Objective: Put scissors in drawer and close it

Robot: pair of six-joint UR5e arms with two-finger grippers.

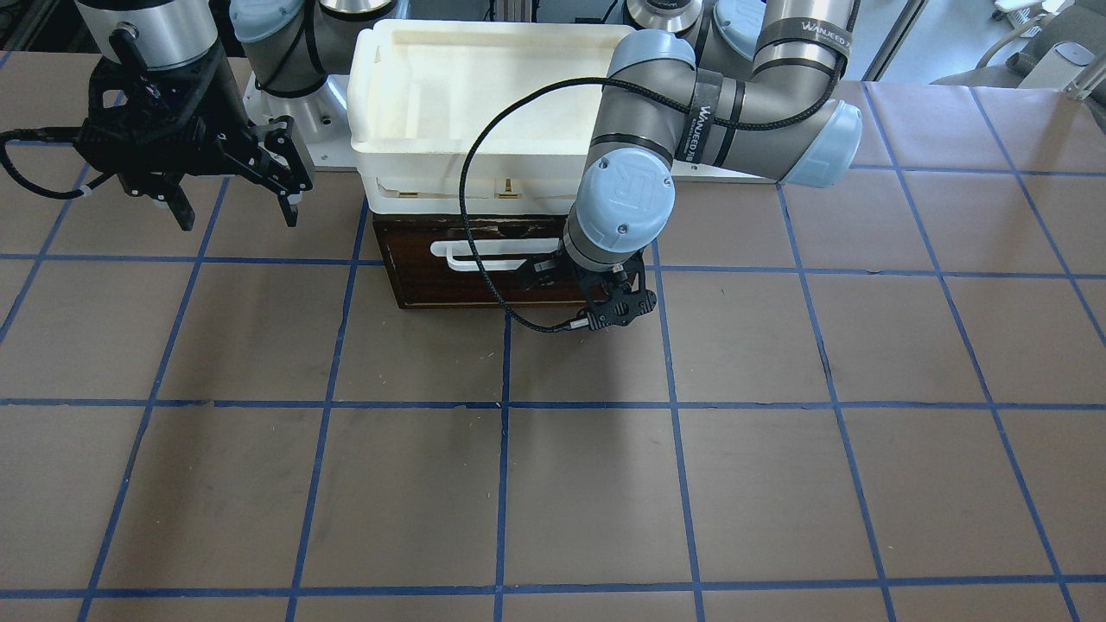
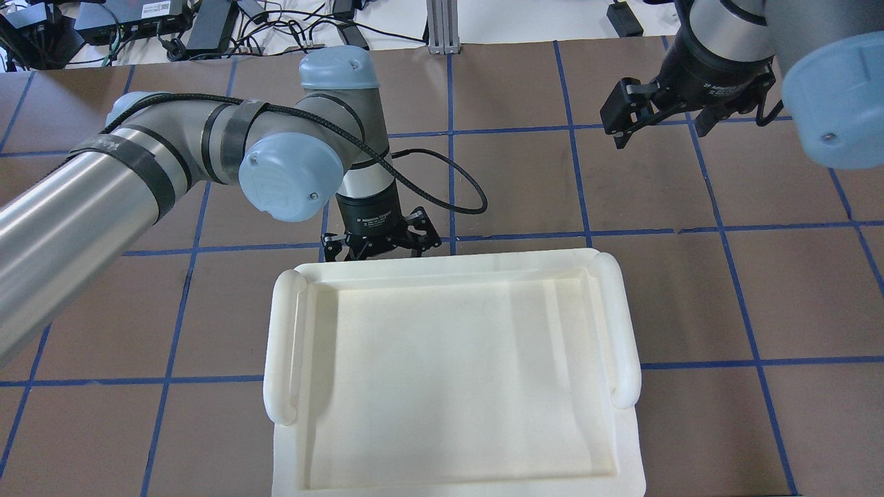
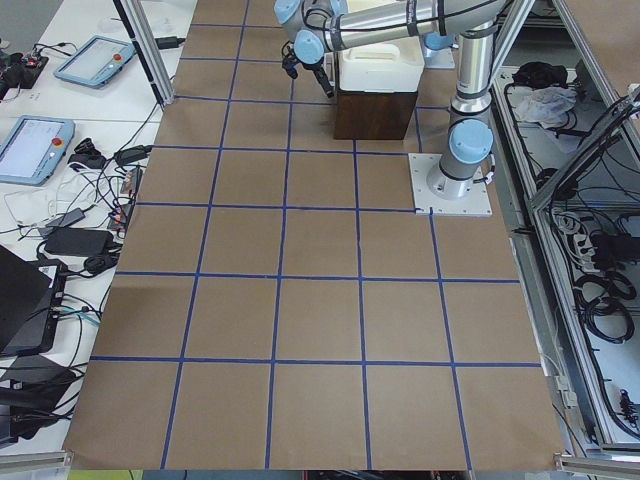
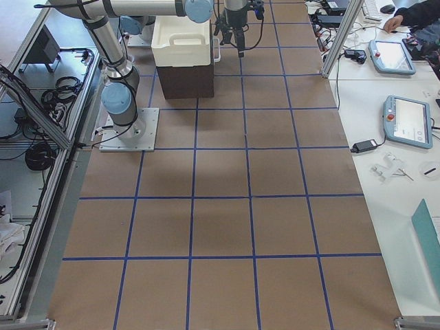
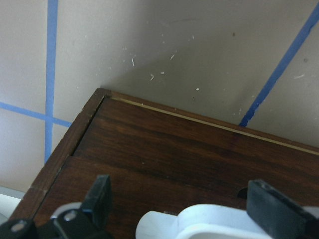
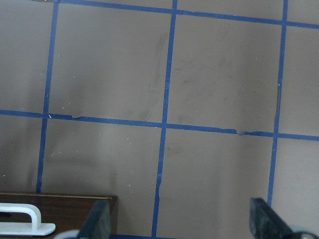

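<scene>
The drawer's dark brown front panel with its white bar handle faces the table. It looks pushed in, and its pale interior does not show. The scissors are out of view. My left gripper is open at the handle's end, its fingers just in front of the white handle in the left wrist view. My right gripper is open and empty, hanging above the bare table beside the drawer unit. The panel's corner shows in the right wrist view.
A large white plastic tray sits on top of the drawer unit and hides the drawer from overhead. The brown table with blue grid lines stretches in front. The arm bases stand behind the unit.
</scene>
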